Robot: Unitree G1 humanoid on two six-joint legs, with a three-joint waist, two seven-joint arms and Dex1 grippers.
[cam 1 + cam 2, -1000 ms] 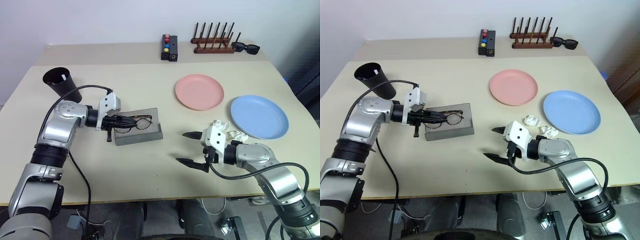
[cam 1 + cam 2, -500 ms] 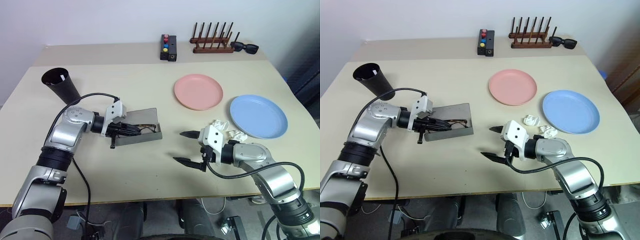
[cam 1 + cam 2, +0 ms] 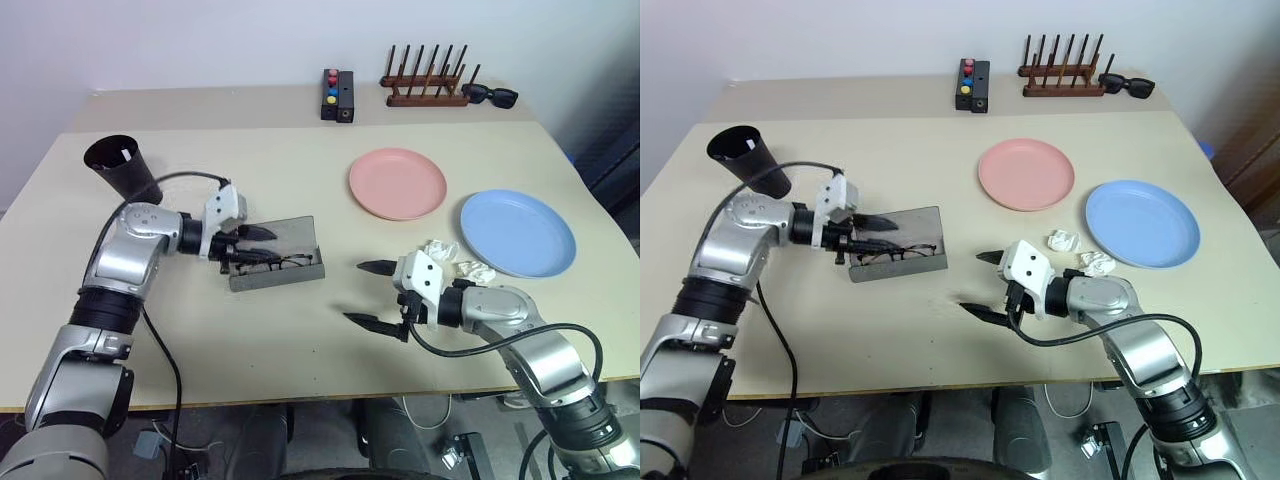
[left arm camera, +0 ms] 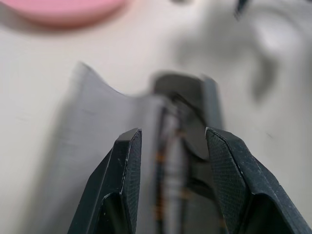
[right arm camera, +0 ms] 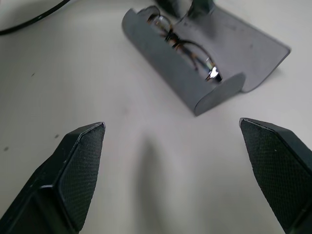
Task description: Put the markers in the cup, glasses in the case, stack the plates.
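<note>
While the glasses (image 5: 187,46) lie inside the open case (image 3: 902,248), just under your left gripper (image 3: 872,232), its jaws stand partly apart with nothing held. If you draw back low, a fingertip could catch the frame and drag it out, or nudge the case along the table (image 3: 300,340). From what shows, the glasses' long axis runs along the case's length, leading away from that gripper. Your right gripper (image 3: 368,295) hangs wide and empty, well apart.

Lab-type test setup — bare beige table (image 3: 300,330), plain white wall (image 3: 200,40).
</note>
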